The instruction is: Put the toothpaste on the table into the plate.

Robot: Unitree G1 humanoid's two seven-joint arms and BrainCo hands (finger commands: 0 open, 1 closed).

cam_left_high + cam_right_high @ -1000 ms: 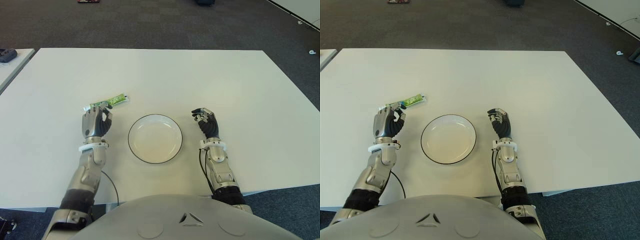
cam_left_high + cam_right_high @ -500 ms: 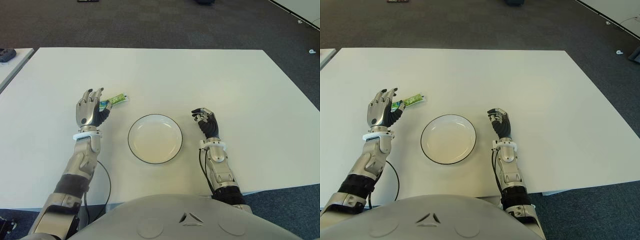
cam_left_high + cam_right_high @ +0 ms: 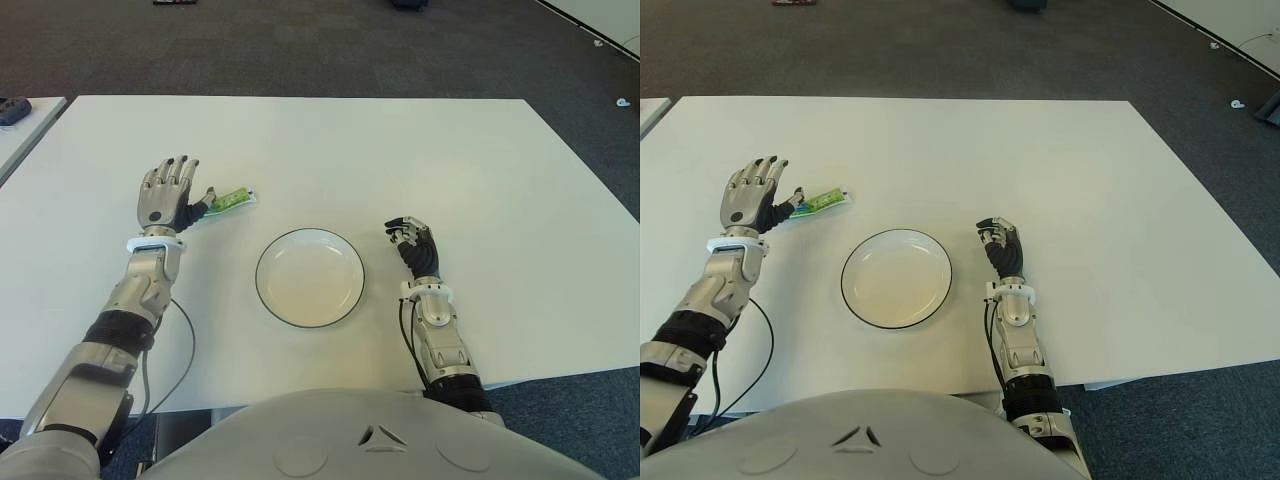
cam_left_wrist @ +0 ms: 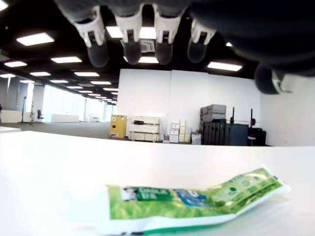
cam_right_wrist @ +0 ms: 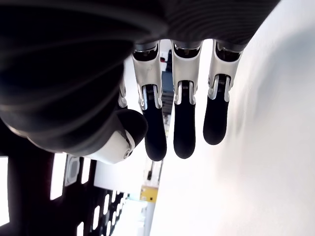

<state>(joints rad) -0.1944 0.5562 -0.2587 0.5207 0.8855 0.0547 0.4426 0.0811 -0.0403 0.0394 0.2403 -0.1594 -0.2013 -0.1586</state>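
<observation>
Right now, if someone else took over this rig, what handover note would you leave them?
Left hand: open, fingers spread, holding nothing, beside the toothpaste's near end on its left.
Right hand: idle, fingers loosely curled, holding nothing, to the right of the plate.
Toothpaste: green tube lying flat on the table, to the left of and beyond the plate, not grasped.
Plate: empty, on the table in front of the robot, between the two hands.
Done: nothing yet; the tube is not in the plate.
Left: grasp the tube with the left hand, carry it over the plate, release it inside.
</observation>
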